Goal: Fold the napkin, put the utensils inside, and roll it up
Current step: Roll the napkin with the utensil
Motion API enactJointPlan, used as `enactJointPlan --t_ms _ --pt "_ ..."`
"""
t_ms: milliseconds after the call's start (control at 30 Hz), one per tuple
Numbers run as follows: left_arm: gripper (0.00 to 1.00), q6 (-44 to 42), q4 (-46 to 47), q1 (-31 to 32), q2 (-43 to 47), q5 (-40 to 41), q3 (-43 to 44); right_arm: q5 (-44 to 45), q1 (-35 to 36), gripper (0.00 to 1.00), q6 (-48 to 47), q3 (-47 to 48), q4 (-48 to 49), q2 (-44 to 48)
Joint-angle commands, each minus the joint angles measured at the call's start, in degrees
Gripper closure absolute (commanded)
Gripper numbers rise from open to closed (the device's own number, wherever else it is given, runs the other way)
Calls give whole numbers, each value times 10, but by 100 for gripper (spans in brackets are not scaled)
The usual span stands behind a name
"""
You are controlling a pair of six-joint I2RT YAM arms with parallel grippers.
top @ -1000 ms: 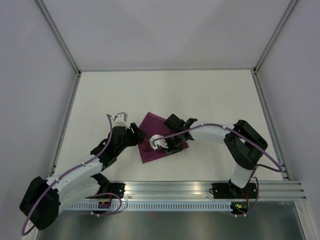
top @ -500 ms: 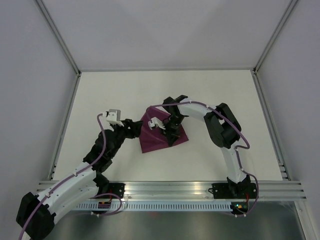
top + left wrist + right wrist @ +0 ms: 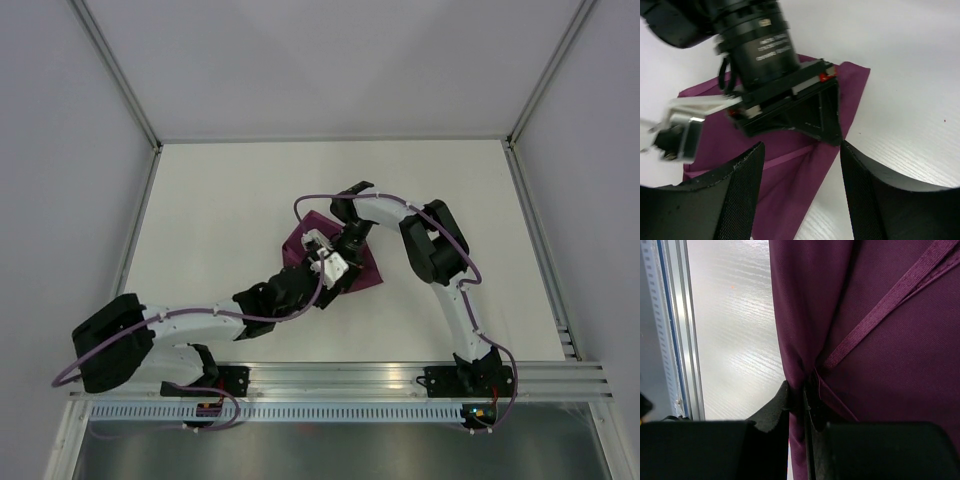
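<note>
The dark magenta napkin [image 3: 296,244] lies creased at the table's middle. It also shows in the left wrist view [image 3: 790,185] and in the right wrist view [image 3: 890,365], with a hemmed edge running across it. My right gripper [image 3: 340,258] reaches down onto it from the far side and is shut on a raised fold of the cloth [image 3: 801,400]. My left gripper [image 3: 322,282] hovers above the napkin's near edge, open and empty [image 3: 800,195]. It faces the right gripper's black body [image 3: 785,100]. No utensils are in view.
The white table [image 3: 220,200] has a metal rail [image 3: 400,380] along its near edge, which also shows in the right wrist view [image 3: 675,330]. Grey walls close off the left, right and far sides. Both arms crowd over the napkin.
My left arm has swung right from the napkin's left side to over its near part and now hovers above the table. My right gripper has stayed roughly in place, still pinching the cloth.
</note>
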State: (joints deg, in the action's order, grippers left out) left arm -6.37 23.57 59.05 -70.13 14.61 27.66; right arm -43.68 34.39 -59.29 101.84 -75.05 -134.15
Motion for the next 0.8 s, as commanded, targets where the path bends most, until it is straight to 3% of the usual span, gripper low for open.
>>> enactJointPlan --t_ms 0,400,767 --pt "33 -101 17 30 -54 17 37 92 -4 99 -19 -9 46 -45" --pt "34 -150 129 65 -189 26 14 103 -9 100 -14 -13 46 -52" --pt "34 -190 126 65 -239 50 27 109 -12 100 -22 2 29 -64"
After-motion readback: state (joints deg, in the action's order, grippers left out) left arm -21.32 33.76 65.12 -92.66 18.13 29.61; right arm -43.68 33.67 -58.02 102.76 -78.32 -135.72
